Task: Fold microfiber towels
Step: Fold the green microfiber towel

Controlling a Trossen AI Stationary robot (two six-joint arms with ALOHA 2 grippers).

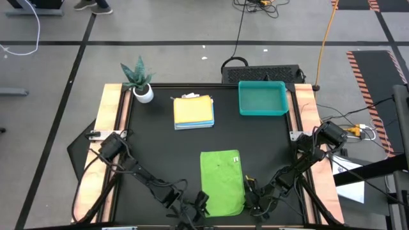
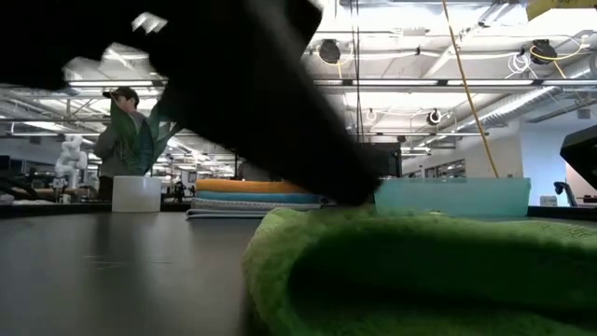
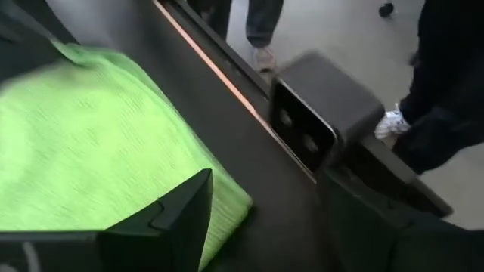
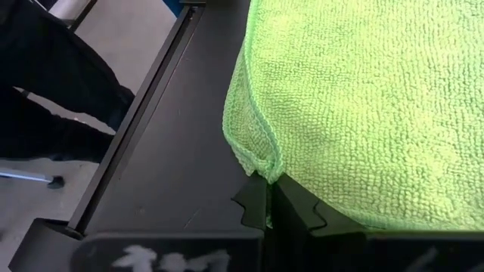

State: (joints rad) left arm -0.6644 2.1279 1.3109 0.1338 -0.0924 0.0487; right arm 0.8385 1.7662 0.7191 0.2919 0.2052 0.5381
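Lime green towel (image 1: 222, 181), folded, at six o'clock on the black desk (image 1: 153, 147).
Left hand (image 1: 199, 206): fingers spread wide, empty, at the towel's seven o'clock corner. Right hand (image 4: 268, 208): pinched shut on the towel's five o'clock corner. Stack of folded towels (image 1: 193, 112), yellow on top, at twelve o'clock; teal tray (image 1: 262, 98) at one o'clock; potted plant (image 1: 138, 80) at eleven.

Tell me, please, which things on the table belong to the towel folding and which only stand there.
Belong to the job:
- lime green towel, folded over
- stack of folded towels, yellow on top
- left gripper, right gripper, at the green towel's near corners

Only standing there:
- teal tray
- potted plant
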